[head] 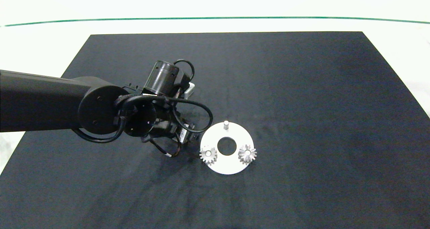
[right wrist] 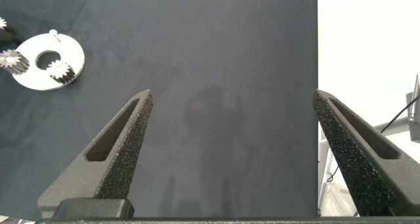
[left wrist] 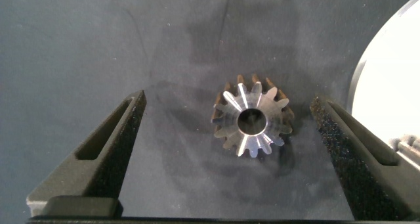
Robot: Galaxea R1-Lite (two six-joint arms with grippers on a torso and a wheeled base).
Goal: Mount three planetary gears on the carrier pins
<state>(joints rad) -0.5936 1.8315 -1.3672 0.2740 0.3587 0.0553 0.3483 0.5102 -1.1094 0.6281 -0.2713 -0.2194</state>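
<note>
**A:** Starting from the head view: we've got two planetary gears seated already, one on the near-left pin [head: 208,154] and one on the near-right pin [head: 247,153] of the white disc [head: 227,167]. The far carrier pin [head: 226,124] is bare. The left arm [head: 50,99] comes in from the left and hangs over the black mat [head: 302,104] just left of the disc. From up here its wrist hides both the fingers and whatever's under them.

**B:** Left wrist view sorts that out. The left gripper [left wrist: 230,152] is spread wide, and the third gear [left wrist: 252,121] lies flat on the mat between the fingers, touching neither. The disc's edge [left wrist: 387,86] is just beside it.

**A:** So we're on the pick-up of the last gear, I'd say. Two of three done.

**B:** And the right side? In the right wrist view the right gripper [right wrist: 230,152] is also spread open with nothing in it, parked well off to the right, with the disc [right wrist: 39,83] small in the distance. Idle, as far as we can tell.

**A:** Next move, we reckon: drop the left fingers around that gear, close on its teeth, lift, carry it to the far pin, line the centre hole up over it and lower. The gear's flat and low, so the fingers need to get right down near the mat or they'll skid over the top.
</note>
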